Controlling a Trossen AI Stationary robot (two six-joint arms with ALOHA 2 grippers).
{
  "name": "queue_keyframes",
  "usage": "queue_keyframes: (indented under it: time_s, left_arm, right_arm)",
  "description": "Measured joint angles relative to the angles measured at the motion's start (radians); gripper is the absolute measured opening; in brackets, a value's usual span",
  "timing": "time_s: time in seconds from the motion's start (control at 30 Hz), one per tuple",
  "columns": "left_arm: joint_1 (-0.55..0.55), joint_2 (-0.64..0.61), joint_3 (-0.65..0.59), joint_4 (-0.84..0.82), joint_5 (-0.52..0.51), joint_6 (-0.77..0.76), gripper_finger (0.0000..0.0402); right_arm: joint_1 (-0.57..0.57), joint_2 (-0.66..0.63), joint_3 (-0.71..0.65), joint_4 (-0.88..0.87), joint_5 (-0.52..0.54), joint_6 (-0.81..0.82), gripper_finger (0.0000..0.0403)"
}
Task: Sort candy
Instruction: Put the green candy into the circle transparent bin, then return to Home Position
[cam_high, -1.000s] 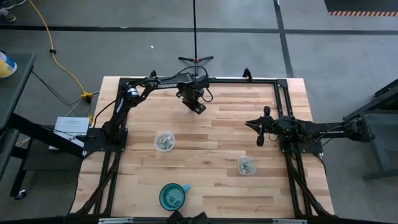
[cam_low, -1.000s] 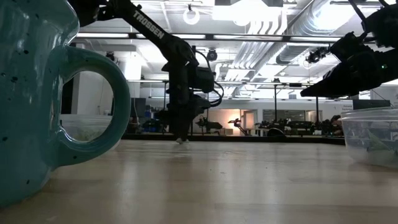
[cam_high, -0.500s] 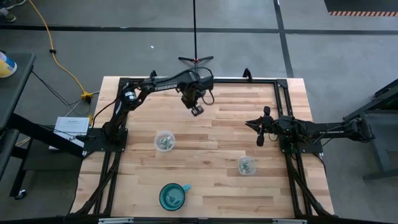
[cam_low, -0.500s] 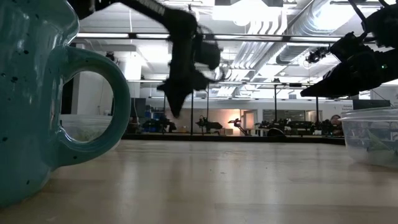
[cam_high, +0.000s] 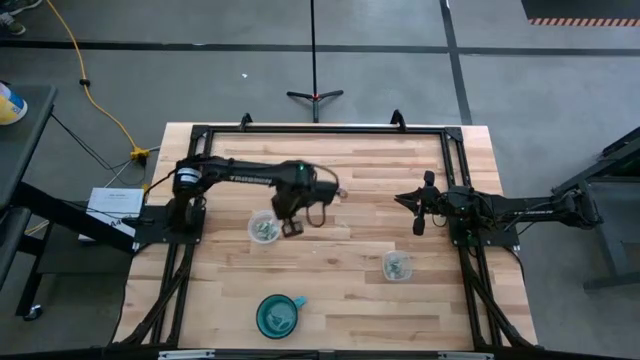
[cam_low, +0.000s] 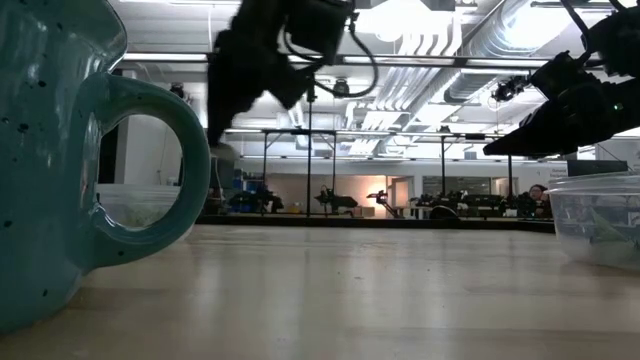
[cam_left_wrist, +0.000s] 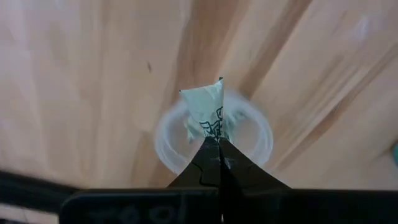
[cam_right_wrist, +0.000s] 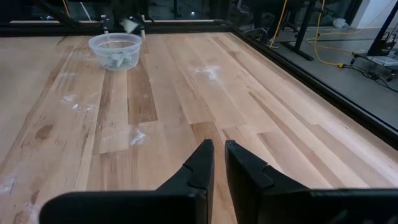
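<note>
We see the left gripper (cam_left_wrist: 216, 144) clamped on a pale green candy (cam_left_wrist: 207, 111) above the left clear cup (cam_high: 264, 228); the right gripper (cam_right_wrist: 217, 155) waits, nearly closed.

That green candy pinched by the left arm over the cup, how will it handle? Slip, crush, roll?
The candy is held by one wrapper end in the left gripper, so it probably flops and could slip. It looks very light. Dropped into the clear cup, it likely stays rather than rolls.

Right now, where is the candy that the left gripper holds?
The candy is pinched in the left gripper, above the table's left half, right next to the left cup. In the left wrist view it hangs over that cup.
</note>
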Motion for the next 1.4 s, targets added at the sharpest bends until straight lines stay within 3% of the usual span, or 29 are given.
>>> queue_keyframes:
  time_s: [0.27,0.6,0.87,0.97,1.07,1.13,1.27,1.4]
  left_arm:
    - [-0.025,-0.119,-0.262,0.022,0.034,-0.155,0.003]
    - [-0.025,-0.132,-0.44,0.125,0.074,-0.127,0.0047]
    - [-0.024,-0.204,-0.439,0.25,0.072,-0.03,0.0134]
    - [-0.025,-0.241,-0.44,0.302,-0.008,0.038,0.0173]
    - [-0.025,-0.309,-0.456,0.506,-0.114,0.117,0.0201]
    - [-0.025,-0.377,-0.525,0.786,-0.123,0.21,0.0212]
    - [-0.025,-0.513,-0.772,1.265,-0.048,0.354,0.0216]
    - [-0.025,-0.682,-1.049,1.563,-0.039,0.33,0.0201]
  right_arm:
    - [0.0,0.0,0.0,0.007,0.0,0.0,0.0028]
    - [0.0,0.0,0.0,0.011,0.002,0.0,0.0029]
    - [0.0,0.0,-0.001,0.014,0.002,0.006,0.0032]
    - [0.0,0.0,-0.001,0.015,0.003,0.008,0.0031]
    - [0.0,0.0,-0.001,0.017,0.003,0.008,0.0029]
    - [0.0,0.0,-0.001,0.019,0.003,0.008,0.0028]
    - [0.0,0.0,-0.001,0.018,0.003,0.03,0.003]
    - [0.0,0.0,-0.001,0.016,0.003,0.046,0.0032]
